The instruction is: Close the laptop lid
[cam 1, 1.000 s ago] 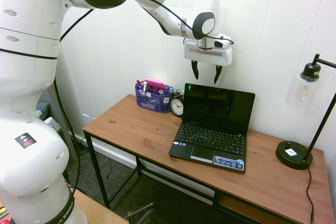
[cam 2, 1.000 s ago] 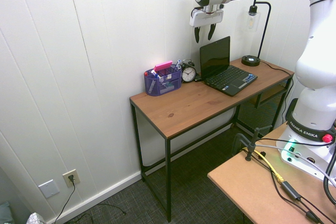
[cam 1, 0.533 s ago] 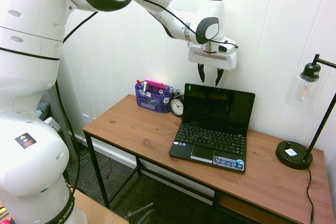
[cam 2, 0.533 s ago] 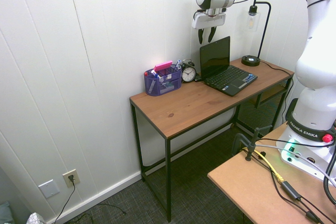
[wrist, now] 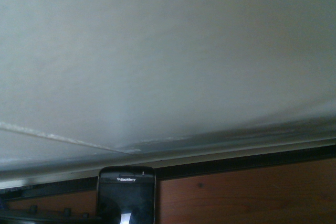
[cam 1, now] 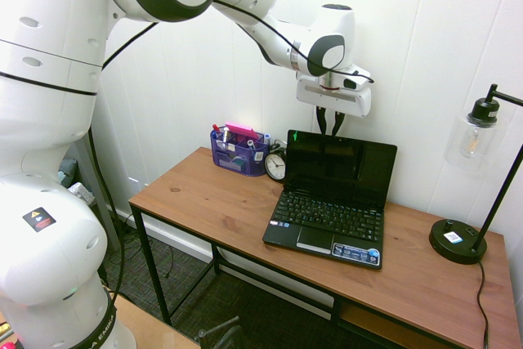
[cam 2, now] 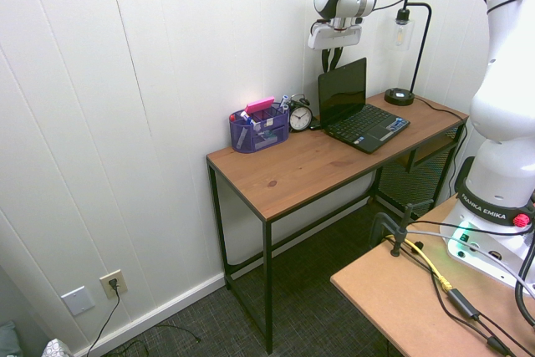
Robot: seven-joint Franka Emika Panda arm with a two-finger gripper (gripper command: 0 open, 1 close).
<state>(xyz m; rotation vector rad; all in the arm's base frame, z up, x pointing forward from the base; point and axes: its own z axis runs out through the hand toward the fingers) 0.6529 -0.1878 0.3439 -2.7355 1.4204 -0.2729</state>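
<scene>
We see the pincer (cam 1: pixel 330 123) hanging straight down, just above the top edge of the laptop lid (cam 1: pixel 341 168) and a little behind it, close to the wall. Its two dark fingers (cam 1: pixel 322 121) stand nearly together with only a thin gap between them, and nothing is clamped in that gap. From the second exterior view the same holds: the pincer (cam 2: pixel 334 58) sits over the lid's upper rim, near it but apart, as far as we can judge from this distance.

Below and in front of the pincer the laptop (cam 1: pixel 331 214) lies on the tabletop (cam 1: pixel 212 202) with its lid fully raised, the dark screen facing the keyboard at a wide angle. So nothing of the task is done yet: the lid stands open, and we judge that the whole closing motion is left, first reaching the back of the lid's top edge, then pushing it forward and down onto the keyboard.

To one side of the pincer, lower down, a small clock (cam 1: pixel 276 166) and a purple organiser (cam 1: pixel 238 153) sit by the wall; on the other side, well apart, stands a black lamp (cam 1: pixel 467 194). In the wrist view a phone (wrist: pixel 126 194) shows on the wood, though we cannot place it from the other views
</scene>
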